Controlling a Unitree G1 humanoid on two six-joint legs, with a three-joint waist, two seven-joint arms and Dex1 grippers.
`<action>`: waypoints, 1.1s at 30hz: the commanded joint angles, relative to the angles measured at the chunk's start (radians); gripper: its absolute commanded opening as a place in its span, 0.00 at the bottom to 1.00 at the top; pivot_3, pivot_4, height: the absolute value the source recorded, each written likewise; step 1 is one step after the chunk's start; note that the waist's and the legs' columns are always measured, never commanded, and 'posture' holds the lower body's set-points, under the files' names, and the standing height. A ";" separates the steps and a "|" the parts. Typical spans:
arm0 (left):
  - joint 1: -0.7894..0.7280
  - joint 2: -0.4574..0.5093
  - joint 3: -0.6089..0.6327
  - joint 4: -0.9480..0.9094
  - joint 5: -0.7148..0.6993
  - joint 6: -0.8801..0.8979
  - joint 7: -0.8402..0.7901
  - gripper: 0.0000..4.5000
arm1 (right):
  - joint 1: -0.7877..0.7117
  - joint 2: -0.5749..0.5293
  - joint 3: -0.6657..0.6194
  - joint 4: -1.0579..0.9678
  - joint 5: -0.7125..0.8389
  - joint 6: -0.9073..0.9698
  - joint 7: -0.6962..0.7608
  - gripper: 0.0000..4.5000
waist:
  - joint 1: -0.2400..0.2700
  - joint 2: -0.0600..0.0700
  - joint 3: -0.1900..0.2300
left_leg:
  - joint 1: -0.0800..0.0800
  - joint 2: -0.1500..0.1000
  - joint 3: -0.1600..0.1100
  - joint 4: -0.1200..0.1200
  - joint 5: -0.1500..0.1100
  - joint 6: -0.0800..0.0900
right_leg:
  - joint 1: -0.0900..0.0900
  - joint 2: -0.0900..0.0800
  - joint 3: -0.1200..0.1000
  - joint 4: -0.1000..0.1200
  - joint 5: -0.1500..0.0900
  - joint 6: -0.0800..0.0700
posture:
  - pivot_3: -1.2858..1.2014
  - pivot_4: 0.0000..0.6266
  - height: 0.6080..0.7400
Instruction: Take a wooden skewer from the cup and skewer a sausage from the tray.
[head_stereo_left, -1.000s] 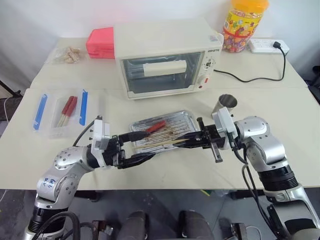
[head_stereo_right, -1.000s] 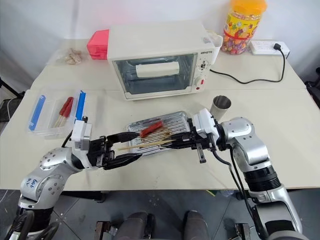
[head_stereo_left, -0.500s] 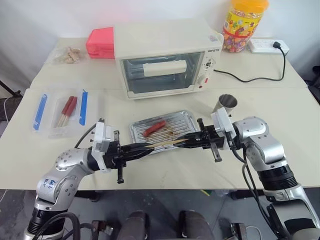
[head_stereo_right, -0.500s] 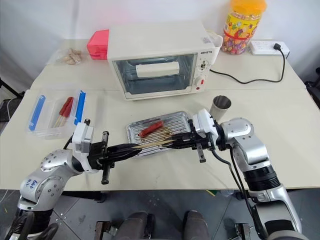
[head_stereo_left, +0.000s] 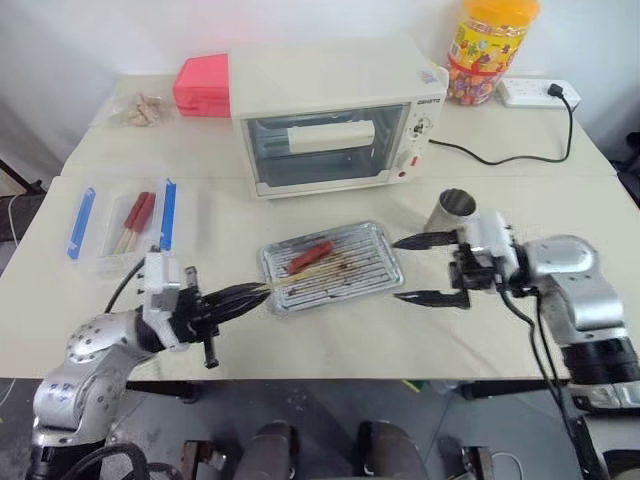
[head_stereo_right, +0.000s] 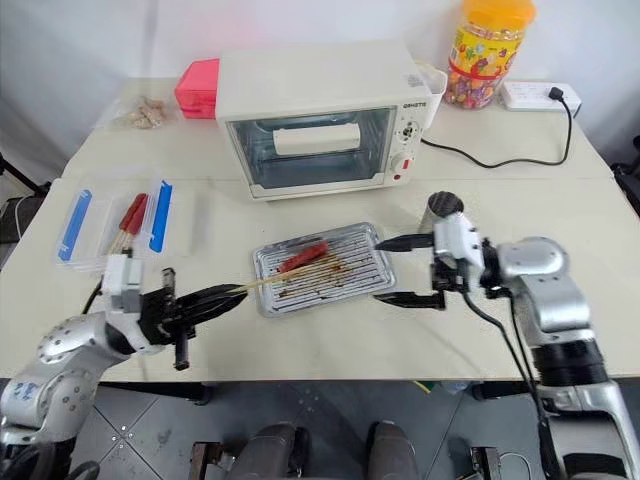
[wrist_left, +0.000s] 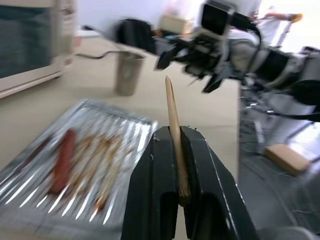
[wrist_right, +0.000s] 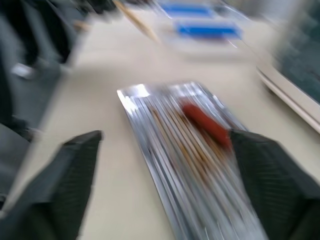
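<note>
Skewer of thin pale wood (wrist_left: 173, 122) sits clamped in the left gripper (head_stereo_left: 243, 297), its tip over the middle of the shallow silver ridged tray (head_stereo_left: 378, 268), where one red-orange sausage (head_stereo_left: 310, 255) lies. Right gripper (head_stereo_left: 420, 269) hovers beside the tray, fingers spread wide and empty, near the grey metal cup (head_stereo_left: 452, 209) on the tabletop (head_stereo_left: 230, 220).

The tray (head_stereo_left: 375, 262) sits in the middle of the table (head_stereo_left: 300, 340), with the sausage (head_stereo_left: 309, 255) lying in its left part. The cup (head_stereo_left: 452, 209) stands to the right of the tray, and the oven (head_stereo_left: 330, 115) is behind it. A plastic box (head_stereo_left: 120, 222) lies far to the left.
</note>
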 joint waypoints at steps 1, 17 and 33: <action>0.064 -0.005 0.097 -0.024 -0.004 -0.042 0.039 0.00 | 0.077 -0.016 -0.139 0.025 -0.008 -0.131 -0.080 0.99 | 0.000 0.000 0.000 | 0.000 0.000 0.001 0.000 0.000 0.000 | 0.000 0.000 0.000 0.000 0.000 0.000 | 0.52 0.24 1.00; 0.216 -0.067 0.192 -0.032 -0.002 -0.130 0.120 0.00 | -0.031 0.005 0.118 -0.157 -0.067 0.096 -0.096 0.99 | -0.004 0.001 0.001 | 0.004 0.002 0.003 -0.001 0.000 -0.001 | 0.000 -0.001 0.004 -0.002 0.000 -0.001 | 0.52 0.24 1.00; 0.193 -0.052 0.146 -0.047 -0.029 -0.108 0.110 0.00 | -0.650 0.395 0.546 0.363 -0.422 0.245 -0.149 0.99 | -0.021 0.001 0.000 | 0.000 0.001 -0.001 -0.001 -0.001 -0.001 | -0.003 -0.001 0.001 0.001 -0.001 -0.001 | 0.52 0.24 1.00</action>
